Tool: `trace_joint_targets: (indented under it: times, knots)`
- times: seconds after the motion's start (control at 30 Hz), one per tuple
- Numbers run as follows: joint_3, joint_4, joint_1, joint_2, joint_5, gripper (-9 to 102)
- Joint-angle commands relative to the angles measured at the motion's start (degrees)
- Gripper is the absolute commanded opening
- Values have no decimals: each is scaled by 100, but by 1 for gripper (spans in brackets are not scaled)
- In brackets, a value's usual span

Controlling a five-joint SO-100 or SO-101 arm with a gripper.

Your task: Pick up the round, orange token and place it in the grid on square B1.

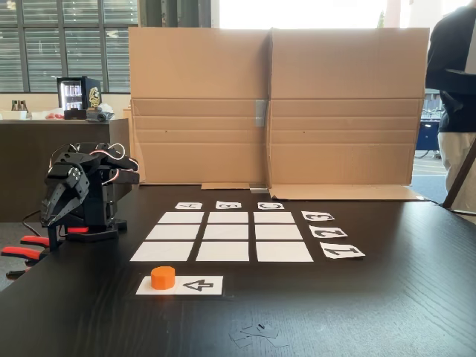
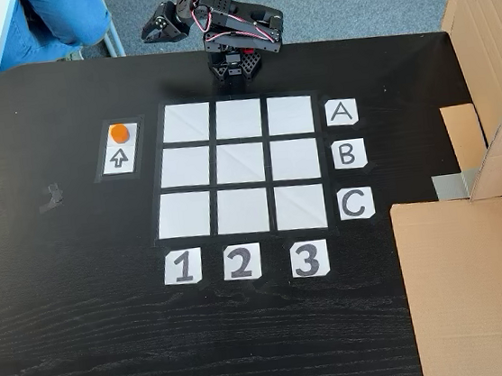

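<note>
One token (image 1: 163, 277) on arrow strip (image 1: 195, 285), grid (image 2: 243, 165) bare

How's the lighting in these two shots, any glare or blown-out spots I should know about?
In a fixed view the window above the cardboard is blown out white, and the dark table carries a soft sheen. In the other fixed view light is even; the token and grid read sharply, no glare.
</note>
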Motion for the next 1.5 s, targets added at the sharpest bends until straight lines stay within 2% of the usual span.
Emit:
trace_joint_targets:
  times: [0.0, 1.07, 1.27, 1.47]
  knots:
    - [211, -835, 114, 26, -35, -1]
    - [158, -835, 79, -9, -62, -1]
    - [-483, -791, 18, -633, -123, -1]
    - [-1854, -475, -176, -1969, -132, -1]
